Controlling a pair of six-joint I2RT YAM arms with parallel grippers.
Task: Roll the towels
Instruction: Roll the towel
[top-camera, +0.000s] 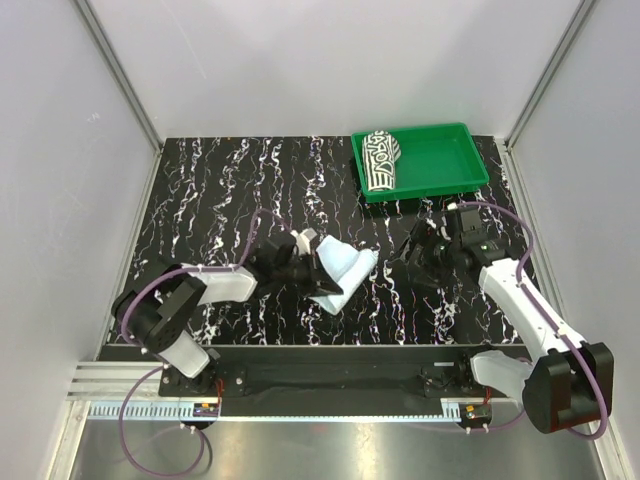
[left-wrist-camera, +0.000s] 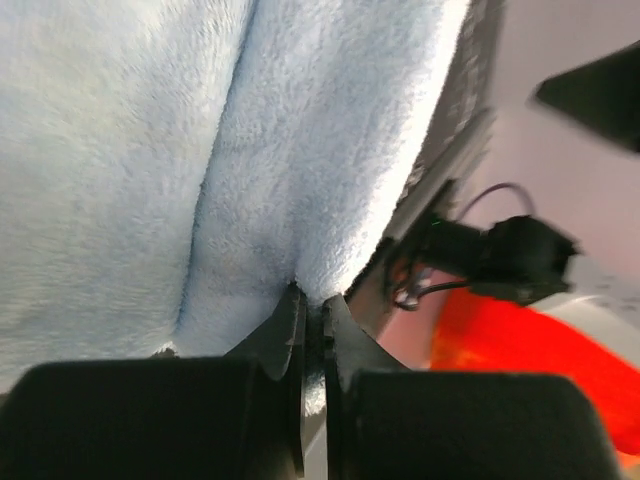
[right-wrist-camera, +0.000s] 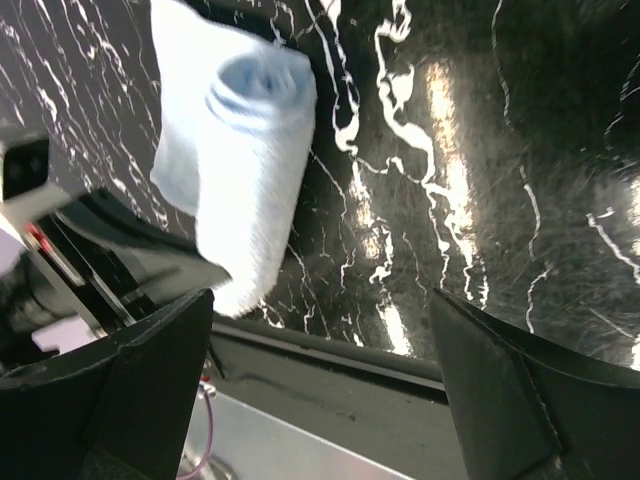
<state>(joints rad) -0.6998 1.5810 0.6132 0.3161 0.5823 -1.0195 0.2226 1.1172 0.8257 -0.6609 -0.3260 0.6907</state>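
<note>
Sideways, left claw (top-camera: 316, 263) pinches rolled blue towel (top-camera: 347, 266).

The left arm (top-camera: 215, 285) and right arm (top-camera: 525, 305) are clad in white, with black joints. A purple cable (top-camera: 122, 430) is looped along each. The right gripper (right-wrist-camera: 320, 300) is black.

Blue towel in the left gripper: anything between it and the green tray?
Nothing lies directly between: bare table from the pale blue towel, pinched in the left gripper, to the green tray. The open right gripper sits just right of that line; the striped towel fills the tray's left end.
</note>
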